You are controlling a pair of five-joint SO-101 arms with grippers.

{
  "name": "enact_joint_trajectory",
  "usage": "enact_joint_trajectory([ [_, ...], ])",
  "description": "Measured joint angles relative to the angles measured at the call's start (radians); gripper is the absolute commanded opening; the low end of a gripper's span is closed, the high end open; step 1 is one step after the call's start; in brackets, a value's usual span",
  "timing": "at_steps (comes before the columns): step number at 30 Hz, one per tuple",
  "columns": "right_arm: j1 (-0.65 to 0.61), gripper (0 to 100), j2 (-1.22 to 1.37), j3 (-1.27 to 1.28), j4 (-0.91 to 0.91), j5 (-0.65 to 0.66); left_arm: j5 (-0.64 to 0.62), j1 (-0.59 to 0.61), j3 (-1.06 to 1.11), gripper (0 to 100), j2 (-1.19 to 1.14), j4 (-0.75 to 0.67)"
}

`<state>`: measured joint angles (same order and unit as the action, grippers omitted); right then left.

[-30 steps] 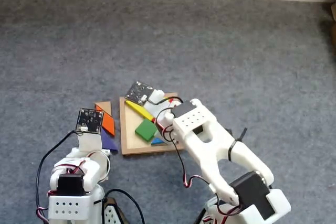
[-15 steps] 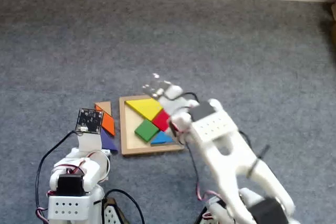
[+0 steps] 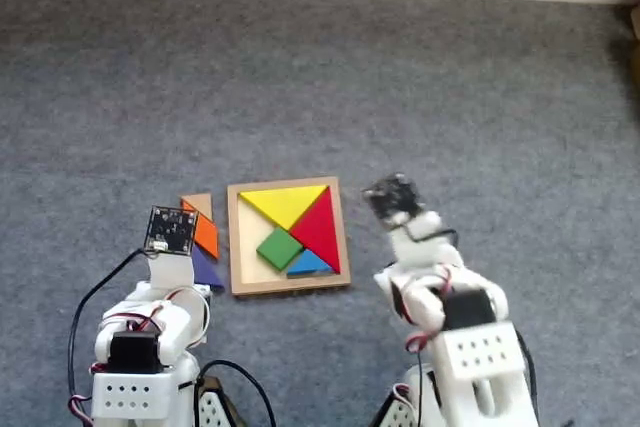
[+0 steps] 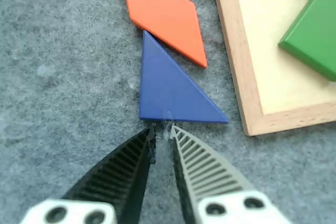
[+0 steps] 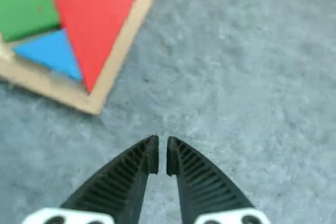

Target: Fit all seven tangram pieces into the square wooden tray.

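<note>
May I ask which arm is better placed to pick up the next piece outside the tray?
Left. The left hand sits right at the edge of the dark blue triangle, with the orange parallelogram just beyond. The right hand is over bare carpet on the far side of the tray.

Jaws nearly together above grey carpet [image 5: 252, 77]; tray [image 5: 123, 40] corner (red triangle [image 5: 100, 19], blue triangle [image 5: 50, 51], green square [image 5: 26, 3] inside) near.

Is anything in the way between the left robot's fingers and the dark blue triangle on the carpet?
No, nothing visible. The left gripper sits right at the edge of the dark blue triangle, with only bare carpet between them. To reach the tray, the triangle only has a strip of bare carpet and the raised wooden rim to cross.
</note>
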<state>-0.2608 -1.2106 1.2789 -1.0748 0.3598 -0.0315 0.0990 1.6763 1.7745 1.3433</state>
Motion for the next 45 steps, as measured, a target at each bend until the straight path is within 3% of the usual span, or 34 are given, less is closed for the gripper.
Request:
enact_joint_trajectory([
  [5, 0.031, 3.9, -0.233, 0.127, 0.0, -0.106, 0.0, 0.0, 0.0, 7, 0.0, 0.0],
  [15, 0.035, 3.9, -0.606, 0.387, -0.006, -0.115, 0.0, 0.0, 0.0, 7, 0.0, 0.0],
  [45, 0.064, 0.8, -0.606, 0.396, -0.164, -0.121, 0.0, 0.0, 0.0, 7, 0.0, 0.0],
])
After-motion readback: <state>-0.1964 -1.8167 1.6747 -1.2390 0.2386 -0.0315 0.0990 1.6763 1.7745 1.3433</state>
